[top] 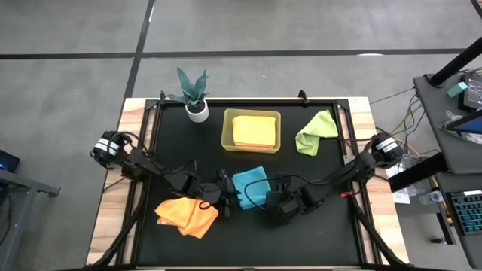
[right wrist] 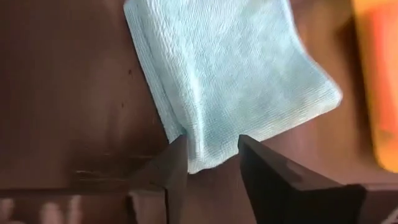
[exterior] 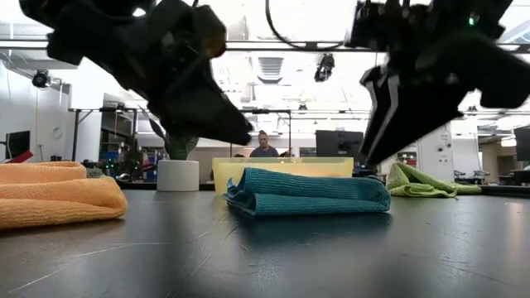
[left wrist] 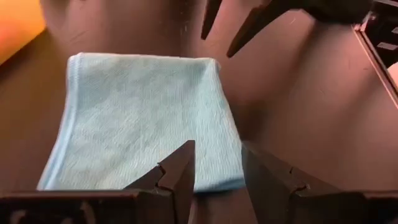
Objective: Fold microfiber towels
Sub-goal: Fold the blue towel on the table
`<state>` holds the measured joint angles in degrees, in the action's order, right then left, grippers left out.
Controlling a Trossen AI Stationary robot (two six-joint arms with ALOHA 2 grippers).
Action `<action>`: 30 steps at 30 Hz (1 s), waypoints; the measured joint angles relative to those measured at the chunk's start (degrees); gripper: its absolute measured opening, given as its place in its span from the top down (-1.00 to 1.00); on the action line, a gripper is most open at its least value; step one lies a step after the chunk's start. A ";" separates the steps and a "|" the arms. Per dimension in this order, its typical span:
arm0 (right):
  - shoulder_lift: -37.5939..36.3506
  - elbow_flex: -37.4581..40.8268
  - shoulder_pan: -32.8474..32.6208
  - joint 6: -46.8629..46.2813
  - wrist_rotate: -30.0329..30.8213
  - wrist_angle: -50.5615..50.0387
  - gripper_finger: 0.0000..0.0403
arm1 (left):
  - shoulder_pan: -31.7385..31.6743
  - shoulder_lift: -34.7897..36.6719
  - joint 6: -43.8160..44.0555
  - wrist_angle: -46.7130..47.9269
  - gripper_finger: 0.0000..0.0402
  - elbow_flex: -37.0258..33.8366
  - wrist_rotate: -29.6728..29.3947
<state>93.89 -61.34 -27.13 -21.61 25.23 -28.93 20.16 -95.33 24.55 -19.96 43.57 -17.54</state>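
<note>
While both hands [top: 227, 197] [top: 265, 202] hover spread, folded teal towel [top: 251, 186] lies flat between, tilted diagonally

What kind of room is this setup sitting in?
Probably a robotics lab or workshop. The low view shows an open room with ceiling lights, computer monitors and a person seated at the back. The high view shows a concrete floor and a side desk with a keyboard and cables beside the black table.

No readable text anywhere (labels, signs included).
</note>
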 joint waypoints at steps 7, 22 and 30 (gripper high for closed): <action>-4.27 3.35 -0.11 5.01 5.86 8.04 0.41 | 0.01 -7.33 -4.08 -0.45 0.42 5.48 -0.51; 3.34 24.12 3.04 7.47 -0.08 58.19 0.95 | 0.10 -16.11 -2.46 -0.48 0.42 9.89 0.12; 5.54 24.84 3.02 2.71 -0.15 53.37 0.95 | 0.22 -16.93 -1.07 -0.99 0.42 9.79 2.27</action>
<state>99.43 -36.50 -24.12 -18.89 25.08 24.44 20.37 -112.25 23.48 -20.95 53.36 -15.27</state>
